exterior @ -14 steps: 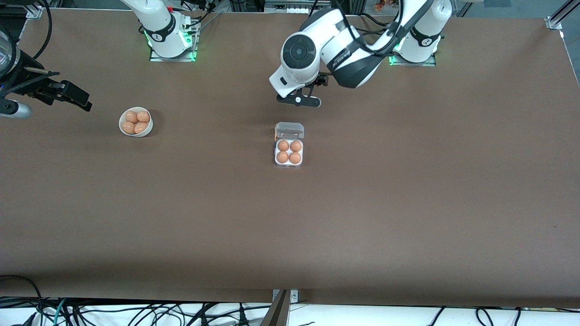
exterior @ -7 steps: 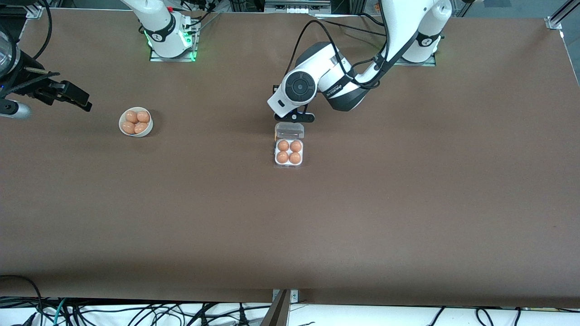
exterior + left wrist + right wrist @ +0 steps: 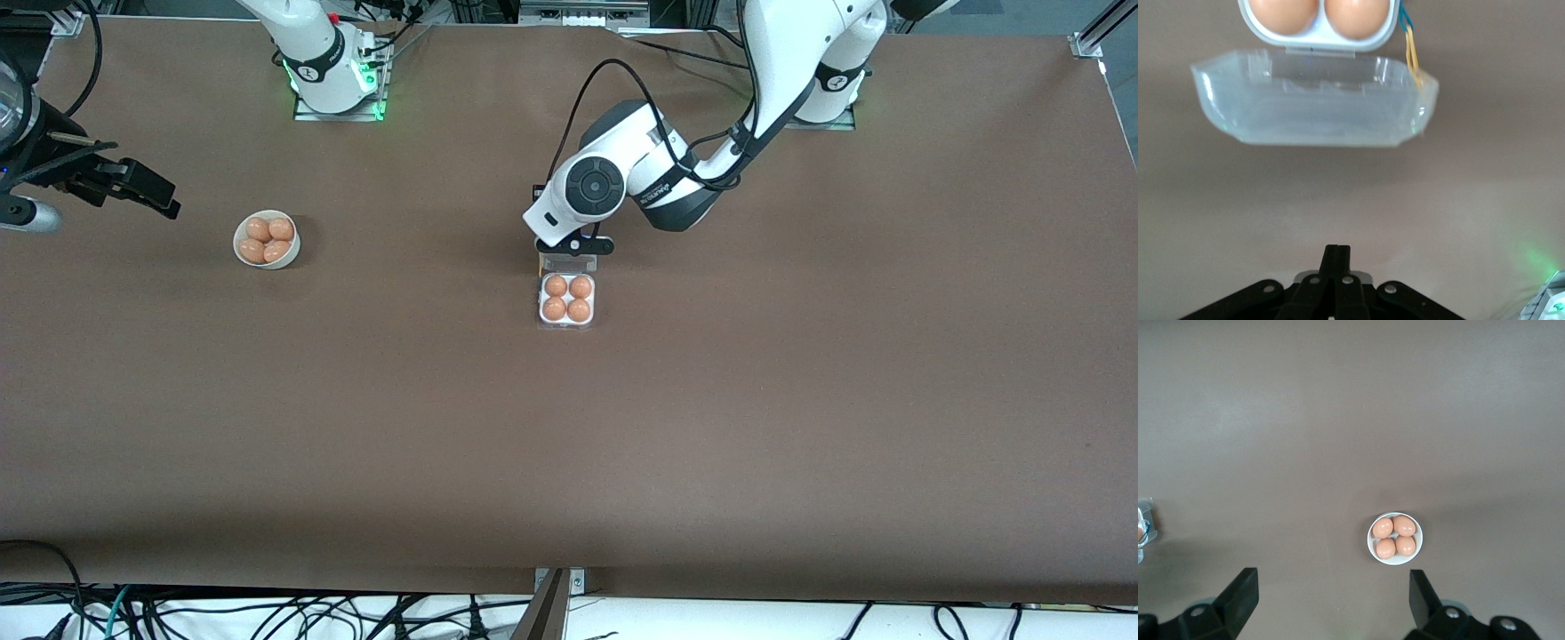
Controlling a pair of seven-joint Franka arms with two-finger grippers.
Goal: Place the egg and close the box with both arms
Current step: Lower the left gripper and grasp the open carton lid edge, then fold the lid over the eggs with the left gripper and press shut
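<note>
A: Biggest first?
B: Brown table (image 3: 800,400), filling nearly the whole front view.

A: Then the arms?
B: Left arm (image 3: 658,169) reaching from the upper edge of the frame down toward the centre. Right arm (image 3: 307,44) waiting; base at the upper edge, hand out at the frame's margin at its own end of the table.

A: And the task's thing?
B: Box (image 3: 566,302) at the centre of the frame, flat on the table. Clear lid (image 3: 1318,107) thrown back and lying open toward the robots' bases. All four cells filled, an egg (image 3: 556,286) in each. Thin orange band (image 3: 1411,60) at one corner of the hinge.

A: Anything else on the table?
B: White bowl (image 3: 267,265) in the upper part of the frame, toward the right arm's end, well apart from the box, with four more eggs (image 3: 1395,537) inside.

A: Claws?
B: Left gripper (image 3: 573,247) low over the table just beside the open lid's outer edge, fingers (image 3: 1336,257) clenched tip to tip on nothing and not touching the lid. Right gripper (image 3: 1331,587) released, jaws spread wide, up over the table near the bowl.
</note>
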